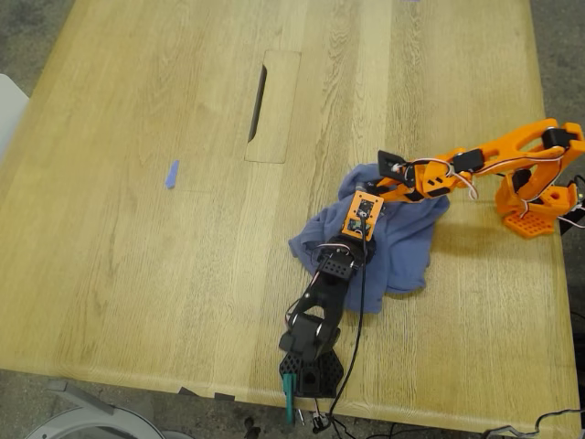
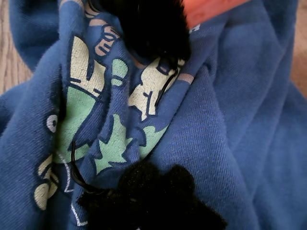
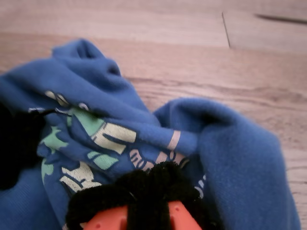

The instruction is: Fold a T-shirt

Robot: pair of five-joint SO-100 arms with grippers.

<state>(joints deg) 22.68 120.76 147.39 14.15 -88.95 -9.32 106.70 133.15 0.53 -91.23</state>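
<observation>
First claw (image 2: 151,196), on the black arm: only a black fuzzy pad shows, pressed into cloth of the T-shirt (image 1: 402,245). The jaw gap is hidden, so cannot tell how wide it stands or whether it grips. Second claw (image 3: 139,196), on the orange arm: a black fuzzy pad over orange plastic, also down on the cloth; opening cannot be told either. The two claws are close but apart, with printed fabric between them, and each shows as a dark fuzzy mass in the other's wrist view.

The shirt lies right under and around both claws as a crumpled heap on the tabletop (image 1: 137,265). No neat long axis; the heap spreads loosely from the black arm's side towards the orange arm. Collar and hem direction cannot be told.

The green-yellow print (image 2: 108,124) sits creased in folds between the claws, face up. Only the wrist views show it; in the exterior view it is hidden under the arms. Only the exterior view shows the whole heap, both arm bases, a small blue tape scrap (image 1: 171,174) well apart from the claws, and a slot (image 1: 259,101) in the tabletop beyond them.
</observation>
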